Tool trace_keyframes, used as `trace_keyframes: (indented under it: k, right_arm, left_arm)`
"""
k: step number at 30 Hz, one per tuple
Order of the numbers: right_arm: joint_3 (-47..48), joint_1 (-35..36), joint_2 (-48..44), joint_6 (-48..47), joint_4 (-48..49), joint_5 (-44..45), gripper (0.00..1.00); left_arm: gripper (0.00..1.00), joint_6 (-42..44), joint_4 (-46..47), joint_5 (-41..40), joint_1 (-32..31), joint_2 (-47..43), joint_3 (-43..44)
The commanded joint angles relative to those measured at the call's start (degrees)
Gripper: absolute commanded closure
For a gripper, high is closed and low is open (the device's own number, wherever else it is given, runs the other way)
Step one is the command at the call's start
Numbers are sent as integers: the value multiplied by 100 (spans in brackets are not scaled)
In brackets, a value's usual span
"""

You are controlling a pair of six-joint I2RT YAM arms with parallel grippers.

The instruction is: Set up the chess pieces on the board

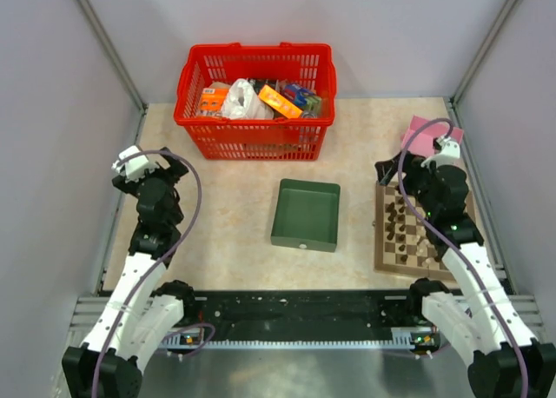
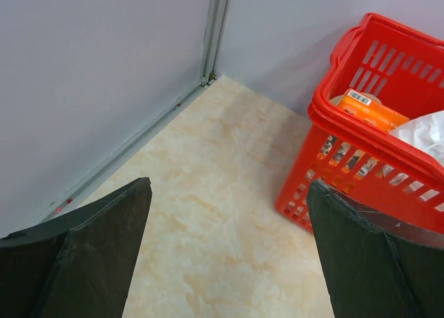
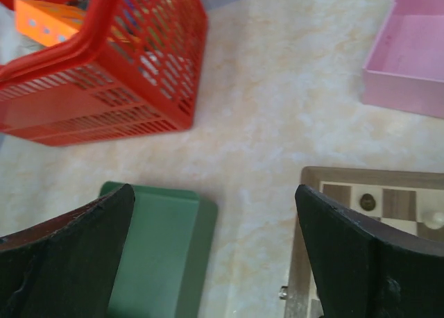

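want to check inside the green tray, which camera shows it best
Top external: the whole green tray shows from above, nothing covering it, inside in plain sight. The right wrist view catches only part of it; the left wrist view shows none of it.

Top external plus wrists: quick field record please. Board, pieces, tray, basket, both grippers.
board: square wooden checkered chessboard, right of the tray
pieces: small dark and pale wooden chess pieces on several squares; layout unreadable
tray: dark green rectangular tray, centre, nothing seen inside
basket: red plastic basket, far centre, holding packets
box: pink box beyond the board
left gripper: open, holding nothing, near the basket
right gripper: open, holding nothing, above the gap between tray and board
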Motion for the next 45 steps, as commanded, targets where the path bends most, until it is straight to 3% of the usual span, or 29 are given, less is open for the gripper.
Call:
trace_keyframes:
  k: [1,6,8,9,14,22,28,33,39,45]
  right_arm:
    - [66,47,-362,462,156,-1167,1]
    - [752,161,385,41,-1065,-1793,1]
    - [849,345,631,-91,-1313,-1802,1]
    - [832,502,728,-92,-1322,-1749,1]
    - [823,1293,1018,128,-1287,-1267,2]
    - [674,2146,1704,830,-927,-1002,19]
    - [559,2429,2187,1411,-1067,-134,25]
    - [420,2437,2145,1490,-1340,1036,25]
    - [313,2472,2853,1534,-489,-85,28]
    - [1243,3175,4199,1578,-58,-237,25]
  left_arm:
    - [1,-429,-964,307,-24,-51,605]
    - [1,-579,-1607,1194,-15,-235,781]
    - [1,-1348,-2060,1118,-15,-341,903]
    - [1,-1578,-2255,1091,-15,-411,895]
    - [1,-1027,-2353,1960,-15,-499,1026]
    - [1,-1159,-2442,1934,-6,176,1290]
    - [1,-1274,-2512,2039,-6,380,1308]
    - [1,-1185,-2450,2022,-6,283,1238]
    - [1,-1124,-2468,1970,-6,90,1124]
    - [1,-1106,-2582,1856,3,-33,1106]
